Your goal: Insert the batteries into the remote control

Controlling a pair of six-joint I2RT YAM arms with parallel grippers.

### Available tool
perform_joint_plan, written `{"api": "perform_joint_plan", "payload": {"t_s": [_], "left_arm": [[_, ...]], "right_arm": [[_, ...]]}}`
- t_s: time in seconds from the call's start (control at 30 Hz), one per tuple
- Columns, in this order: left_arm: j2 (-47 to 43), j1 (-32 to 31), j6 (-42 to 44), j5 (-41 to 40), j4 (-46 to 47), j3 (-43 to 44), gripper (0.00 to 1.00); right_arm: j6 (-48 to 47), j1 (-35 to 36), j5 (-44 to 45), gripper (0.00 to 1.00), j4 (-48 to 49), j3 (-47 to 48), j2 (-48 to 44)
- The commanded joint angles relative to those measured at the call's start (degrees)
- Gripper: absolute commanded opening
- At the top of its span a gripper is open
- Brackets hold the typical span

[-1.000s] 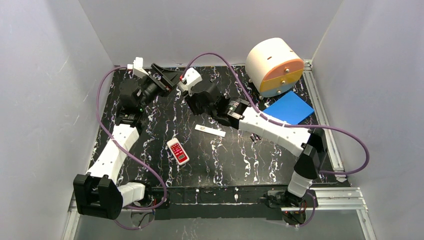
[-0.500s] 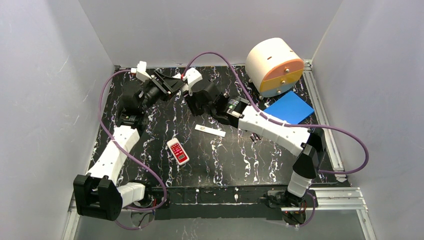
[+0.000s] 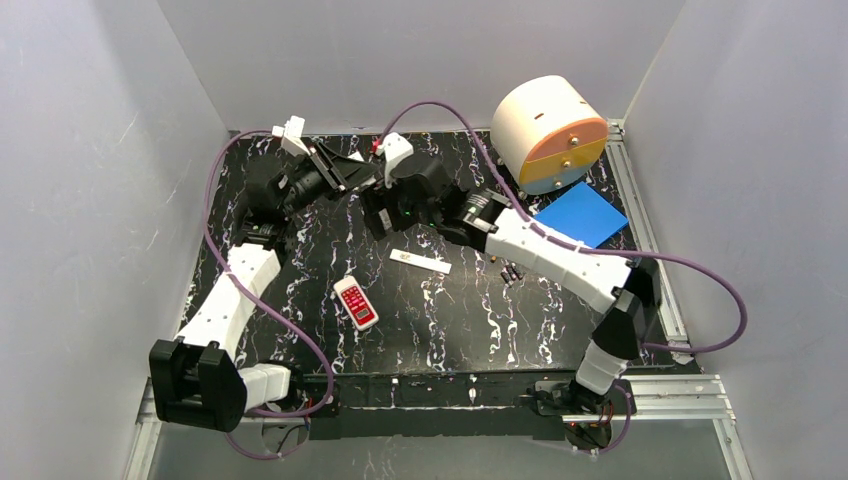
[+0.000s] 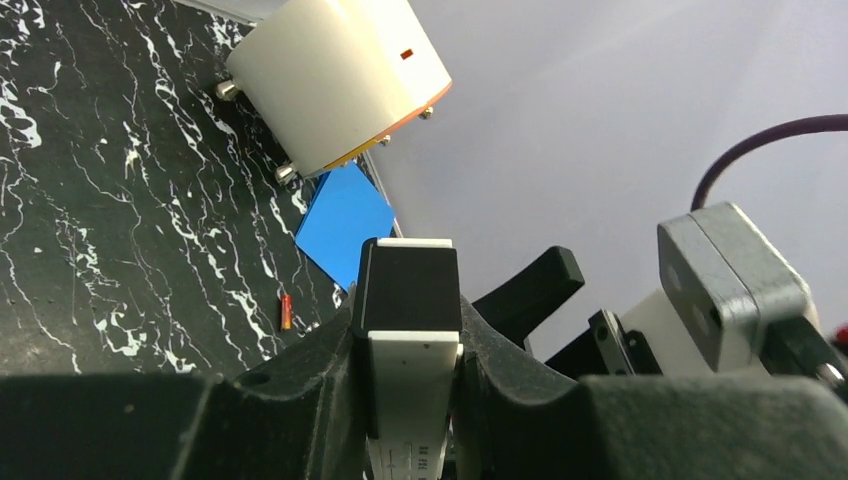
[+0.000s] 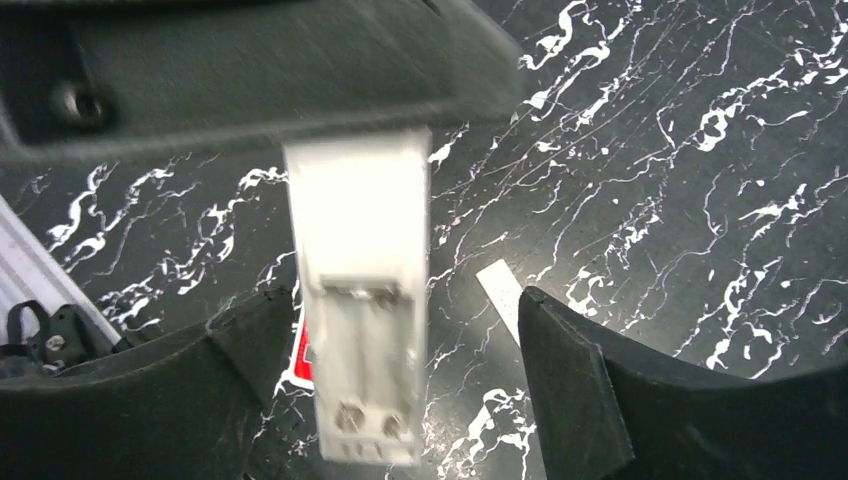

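The remote control (image 4: 410,390), a slim white bar with a black end, is clamped upright between the fingers of my left gripper (image 4: 410,350), which is shut on it. In the right wrist view the same remote (image 5: 365,330) hangs from the left gripper with its empty battery bay facing the camera. My right gripper (image 5: 400,385) is open, with its fingers (image 5: 575,390) standing clear on either side of the remote. Both grippers meet at the back of the table (image 3: 352,172). Black batteries (image 3: 512,273) lie on the table, and a red-orange one (image 4: 285,311) lies near them.
A white strip (image 3: 420,262) lies mid-table, and a short remote with a red face (image 3: 356,303) lies in front of it. At the back right stand a cream drum (image 3: 548,133) and a blue sheet (image 3: 578,218). Grey walls close in three sides.
My left gripper has closed on the remote control while the right gripper has opened and let it go. Both wrists have shifted slightly to the right.
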Motion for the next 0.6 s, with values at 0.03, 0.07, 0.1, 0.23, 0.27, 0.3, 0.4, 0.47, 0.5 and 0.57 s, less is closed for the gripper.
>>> {"api": "perform_joint_plan", "payload": {"t_s": [0.03, 0.07, 0.1, 0.23, 0.27, 0.3, 0.4, 0.47, 0.5, 0.57], "left_arm": [[0.3, 2.1, 4.1, 2.8, 1.1, 3.7, 0.00], [0.7, 2.5, 4.8, 2.6, 1.1, 3.8, 0.00], [1.1, 2.9, 5.5, 2.4, 1.1, 4.0, 0.00], [2.0, 4.7, 6.6, 1.7, 0.9, 3.6, 0.00], [2.0, 4.8, 7.0, 1.5, 0.9, 3.4, 0.00], [1.9, 4.9, 7.5, 1.4, 0.8, 3.1, 0.00], [1.9, 5.0, 8.5, 2.3, 0.4, 3.0, 0.00], [2.2, 5.0, 8.9, 3.2, 0.4, 3.1, 0.00], [2.4, 5.0, 9.2, 4.1, 0.4, 3.1, 0.00], [2.9, 5.0, 10.0, 5.8, 0.5, 3.4, 0.00]], "right_arm": [[3.2, -4.0, -6.4, 0.91, 11.8, -10.9, -13.4], [4.7, -5.0, -5.9, 0.90, 13.8, -14.0, -15.9], [6.9, -7.0, -5.3, 0.88, 15.2, -16.8, -18.4], [17.8, -16.9, -0.1, 0.80, 7.8, -22.5, -23.1], [19.8, -19.1, 3.1, 0.78, 3.1, -22.9, -23.1], [22.0, -20.9, 6.5, 0.78, -1.1, -23.3, -23.0], [25.3, -24.6, 11.0, 0.77, -7.9, -25.7, -22.4], [25.9, -25.2, 12.7, 0.74, -8.9, -27.5, -21.4], [26.2, -25.3, 13.5, 0.73, -9.4, -27.9, -20.6], [26.7, -25.7, 14.2, 0.70, -10.8, -27.8, -17.9]]}}
